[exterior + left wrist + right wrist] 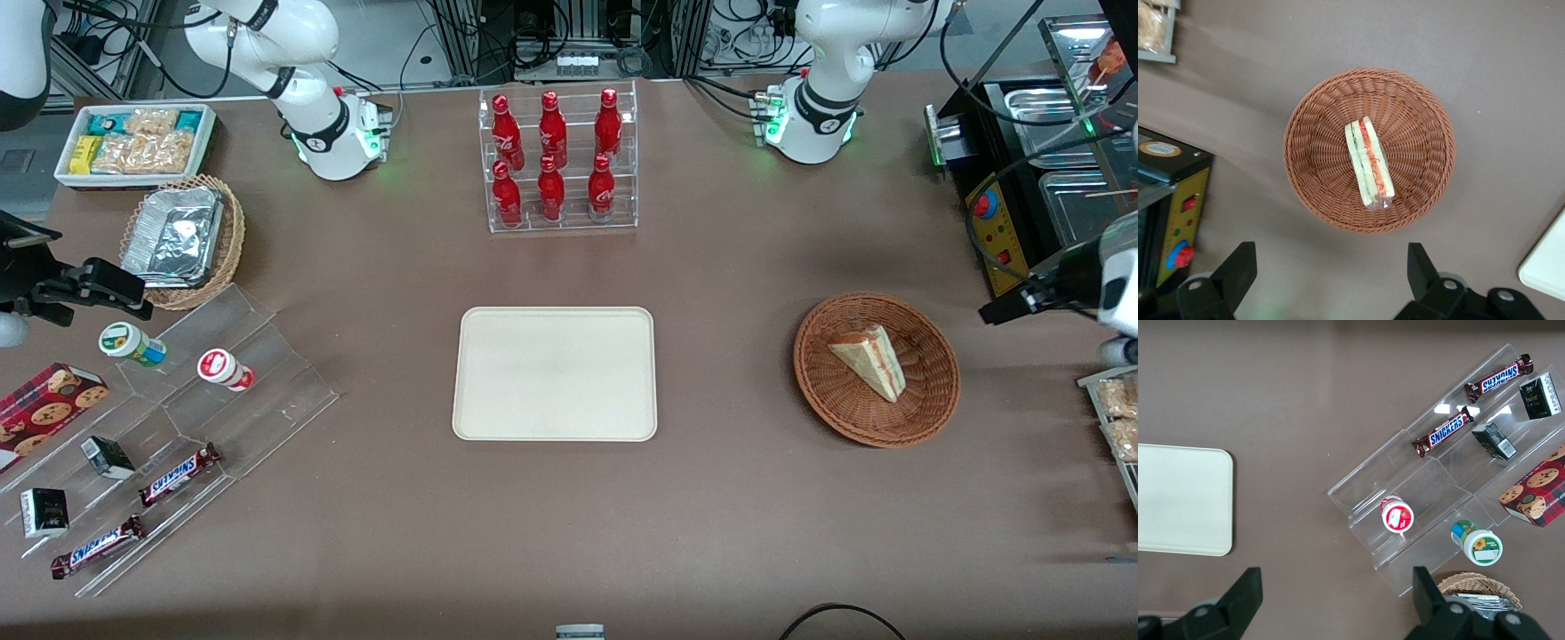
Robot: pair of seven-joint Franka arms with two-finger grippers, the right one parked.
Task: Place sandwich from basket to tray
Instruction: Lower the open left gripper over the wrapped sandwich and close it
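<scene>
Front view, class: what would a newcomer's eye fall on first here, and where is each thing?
The red bottles stand in a clear rack, farther from the camera than the bare tray at mid-table. Toward the working arm's end, the sandwich lies in the basket. The gripper hangs open above the table beside the basket, holding nothing.

Sandwich lies in basket, toward the working arm's end from tray; end effector apparently above.
</scene>
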